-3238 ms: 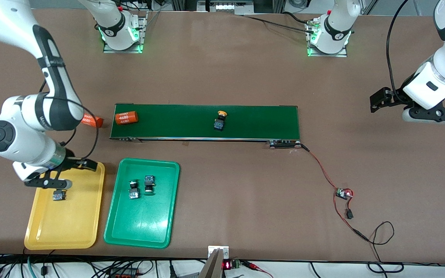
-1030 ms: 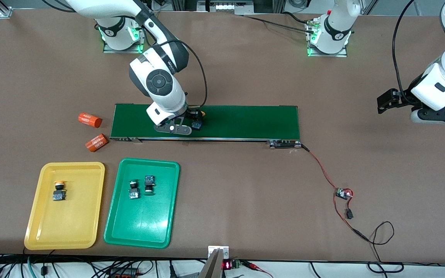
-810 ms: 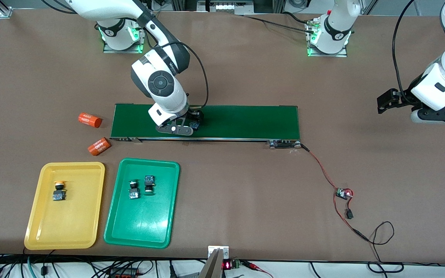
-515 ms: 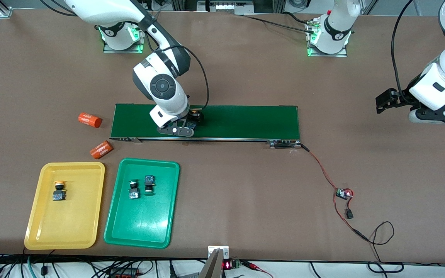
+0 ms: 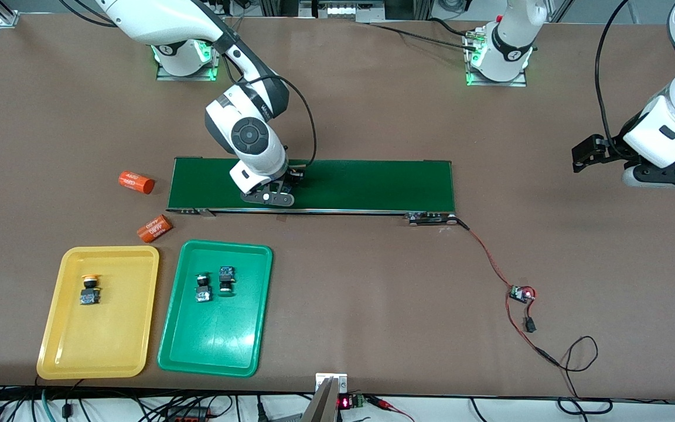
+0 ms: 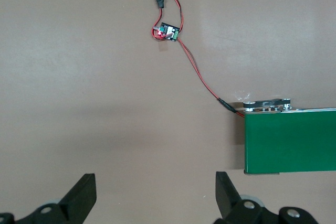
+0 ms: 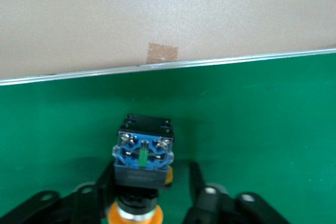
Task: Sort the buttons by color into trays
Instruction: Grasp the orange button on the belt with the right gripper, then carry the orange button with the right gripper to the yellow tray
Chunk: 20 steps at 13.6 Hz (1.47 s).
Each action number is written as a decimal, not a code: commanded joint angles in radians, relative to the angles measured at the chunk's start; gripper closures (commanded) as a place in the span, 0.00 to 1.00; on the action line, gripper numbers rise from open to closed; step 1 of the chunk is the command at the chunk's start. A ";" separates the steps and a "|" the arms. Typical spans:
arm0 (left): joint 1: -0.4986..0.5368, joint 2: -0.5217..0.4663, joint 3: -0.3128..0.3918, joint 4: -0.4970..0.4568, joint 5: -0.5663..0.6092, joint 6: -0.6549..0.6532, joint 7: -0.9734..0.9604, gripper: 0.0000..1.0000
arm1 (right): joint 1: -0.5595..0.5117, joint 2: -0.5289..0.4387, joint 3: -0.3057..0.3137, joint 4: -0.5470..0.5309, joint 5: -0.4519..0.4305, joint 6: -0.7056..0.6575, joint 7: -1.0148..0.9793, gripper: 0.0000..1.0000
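Observation:
My right gripper [image 5: 283,189] is low over the dark-green conveyor belt [image 5: 372,184]. In the right wrist view it [image 7: 151,174] is open, with a yellow-capped button [image 7: 143,153] lying between its fingers; one finger is against the body, the other [image 7: 197,179] stands a little apart. The yellow tray [image 5: 62,346] holds one yellow-capped button [image 5: 88,291]. The green tray [image 5: 208,346] holds two buttons [image 5: 201,288] [image 5: 226,279]. My left gripper [image 5: 662,176] waits open and empty [image 6: 156,198] over bare table at the left arm's end.
Two orange cylinders lie off the belt's end toward the right arm's end, one [image 5: 136,182] beside the belt and one [image 5: 155,228] close to the yellow tray's rim. A small circuit board [image 5: 521,293] with red-black wires lies nearer the front camera than the belt's other end.
My right gripper left the yellow tray, where a yellow-capped button now lies, and came down around the button on the belt. One orange cylinder dropped off the belt and rolled toward the yellow tray.

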 commanded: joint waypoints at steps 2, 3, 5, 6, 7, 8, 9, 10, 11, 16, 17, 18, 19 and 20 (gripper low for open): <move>0.003 0.012 0.000 0.028 0.008 -0.018 0.019 0.00 | -0.016 -0.020 0.001 -0.002 -0.015 0.003 0.015 0.81; 0.001 0.012 0.000 0.028 0.008 -0.017 0.017 0.00 | -0.025 -0.032 0.001 0.006 -0.015 -0.007 0.005 0.82; 0.003 0.012 0.000 0.028 0.008 -0.017 0.019 0.00 | -0.063 -0.064 0.000 0.043 -0.015 -0.061 -0.028 0.82; 0.003 0.012 0.000 0.028 0.008 -0.017 0.020 0.00 | -0.088 -0.068 0.000 0.073 -0.015 -0.098 -0.076 0.82; 0.005 0.012 0.000 0.028 0.008 -0.017 0.020 0.00 | -0.117 -0.068 -0.002 0.113 -0.012 -0.133 -0.129 0.82; 0.003 0.012 0.000 0.028 0.008 -0.017 0.019 0.00 | -0.144 -0.066 -0.003 0.141 -0.013 -0.151 -0.165 0.82; 0.003 0.012 0.000 0.028 0.008 -0.017 0.013 0.00 | -0.178 -0.064 -0.006 0.167 -0.013 -0.159 -0.207 0.82; 0.003 0.012 0.000 0.028 0.008 -0.017 0.011 0.00 | -0.233 -0.057 -0.006 0.176 -0.012 -0.153 -0.267 0.81; 0.003 0.012 0.000 0.028 0.008 -0.017 0.016 0.00 | -0.288 -0.045 -0.006 0.195 -0.007 -0.150 -0.347 0.81; 0.006 0.012 0.000 0.028 0.008 -0.015 0.019 0.00 | -0.342 0.046 -0.135 0.296 -0.091 -0.144 -0.620 0.81; 0.006 0.012 0.000 0.028 0.008 -0.015 0.020 0.00 | -0.344 0.079 -0.173 0.314 -0.127 -0.114 -0.663 0.81; 0.006 0.012 0.000 0.028 0.008 -0.017 0.020 0.00 | -0.349 0.109 -0.205 0.315 -0.165 -0.042 -0.692 0.81; 0.006 0.012 0.000 0.028 0.010 -0.015 0.020 0.00 | -0.359 0.142 -0.229 0.315 -0.212 0.059 -0.720 0.81; 0.006 0.012 0.000 0.028 0.011 -0.017 0.022 0.00 | -0.375 0.178 -0.244 0.313 -0.257 0.144 -0.735 0.81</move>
